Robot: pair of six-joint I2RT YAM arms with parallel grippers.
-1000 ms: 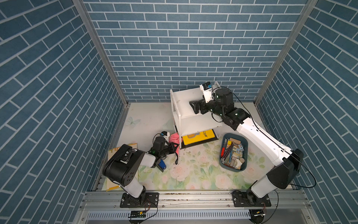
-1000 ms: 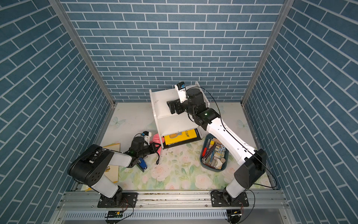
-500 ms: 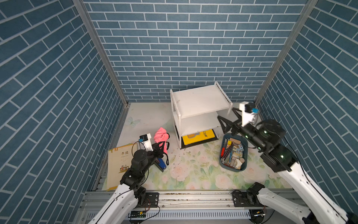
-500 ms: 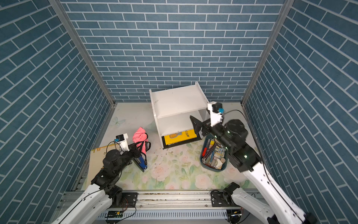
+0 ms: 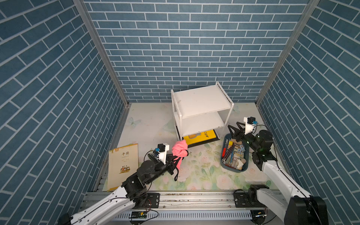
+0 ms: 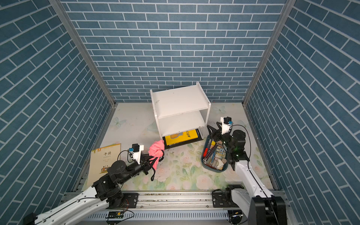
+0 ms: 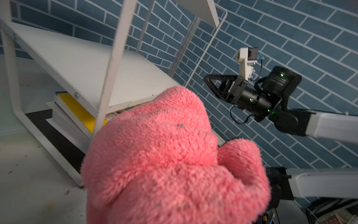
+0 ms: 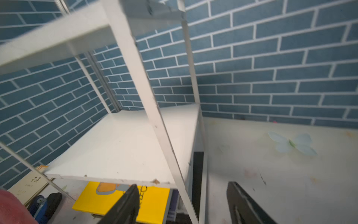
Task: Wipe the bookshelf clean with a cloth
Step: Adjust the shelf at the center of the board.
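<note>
1. Since wiping needs a firm wad rather than a loose sheet, both top views show the left end effector (image 5: 176, 158) (image 6: 151, 158) closed tight on the bunched cloth (image 5: 179, 149) (image 6: 155, 149). The cloth is raised off the table (image 5: 148, 124) with its black strap dangling. It hangs near the front lower corner of the bookshelf (image 5: 200, 101) (image 6: 179, 99), and I judge it is staged for a first pass over the boards.
2. Also in both top views, the right end effector (image 5: 233, 125) (image 6: 212, 126) stands with its jaws apart and empty. It is above the far end of the bin (image 5: 236, 169), just beside the bookshelf's right front post. That looks like a position for steadying the light frame, though whether it touches the post I cannot tell.
3. In the left wrist view, the cloth (image 7: 164, 164) fills the foreground and hides the fingers that pinch it. Its fluffy face is turned toward the lower board (image 7: 87, 64), a sensible way to present it. The yellow book (image 7: 77, 108) lies flat underneath, clear of the boards to be wiped.
4. In the right wrist view, the two dark fingers (image 8: 127, 203) are spread wide with nothing gripped. The bookshelf's slim post (image 8: 155, 124) runs up the picture between them. The lower board (image 8: 120, 147) looks bare apart from chipped edges. A pink corner of the cloth (image 8: 9, 209) shows beyond it, beside a blue stapler (image 8: 41, 205).
</note>
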